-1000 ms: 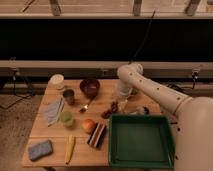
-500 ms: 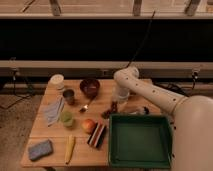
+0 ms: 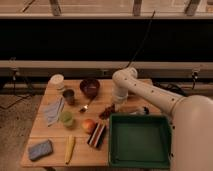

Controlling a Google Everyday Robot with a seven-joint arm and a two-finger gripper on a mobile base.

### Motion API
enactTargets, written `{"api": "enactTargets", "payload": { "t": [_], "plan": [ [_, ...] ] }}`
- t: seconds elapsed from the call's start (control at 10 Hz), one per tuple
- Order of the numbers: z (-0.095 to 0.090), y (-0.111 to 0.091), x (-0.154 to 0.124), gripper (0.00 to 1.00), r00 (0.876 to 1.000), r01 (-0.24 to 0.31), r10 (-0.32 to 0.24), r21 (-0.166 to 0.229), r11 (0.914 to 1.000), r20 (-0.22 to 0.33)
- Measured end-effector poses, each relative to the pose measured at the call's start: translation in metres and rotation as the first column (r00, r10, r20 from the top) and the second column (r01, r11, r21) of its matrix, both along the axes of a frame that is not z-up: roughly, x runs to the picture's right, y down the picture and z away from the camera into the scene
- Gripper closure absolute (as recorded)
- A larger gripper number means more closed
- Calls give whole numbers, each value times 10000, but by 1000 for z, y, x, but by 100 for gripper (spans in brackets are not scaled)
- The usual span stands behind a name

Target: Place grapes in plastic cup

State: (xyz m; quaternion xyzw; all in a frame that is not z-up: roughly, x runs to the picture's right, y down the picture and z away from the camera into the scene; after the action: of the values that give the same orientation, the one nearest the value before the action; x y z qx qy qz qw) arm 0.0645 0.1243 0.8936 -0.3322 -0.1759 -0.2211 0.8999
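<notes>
Now the gripper [image 3: 112, 105] hangs at the grapes [image 3: 106, 112] near the middle of the desk [image 3: 50, 134], its hold impossible to tell, the plastic cup [image 3: 67, 118] nearer the left edge.

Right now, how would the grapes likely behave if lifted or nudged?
The grapes, a lumpy dark bunch next to the end effector, would probably sag and shift rather than stay rigid. Rounded berries may roll loose if pushed, and likely bruise under a hard squeeze.
</notes>
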Motion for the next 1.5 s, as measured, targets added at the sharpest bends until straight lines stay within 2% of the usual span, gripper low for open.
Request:
{"api": "enactTargets", "payload": {
  "t": [0.3, 0.7, 0.9, 1.1, 1.4, 1.5],
  "plan": [
    [-17, -10, -11, 100, 9999, -27, 27, -64, 10000, 124],
    [-61, -45, -58, 100, 9958, 214, -227, 161, 9996, 886],
    [-84, -60, -85, 100, 9887, 423, -468, 346, 9985, 1423],
    [-104, -68, -98, 100, 9816, 624, -698, 468, 9970, 1778],
    [-144, -85, -112, 100, 9664, 728, -875, 692, 9949, 2416],
    [-144, -84, -111, 100, 9668, 718, -861, 673, 9951, 2406]
  ]
}}
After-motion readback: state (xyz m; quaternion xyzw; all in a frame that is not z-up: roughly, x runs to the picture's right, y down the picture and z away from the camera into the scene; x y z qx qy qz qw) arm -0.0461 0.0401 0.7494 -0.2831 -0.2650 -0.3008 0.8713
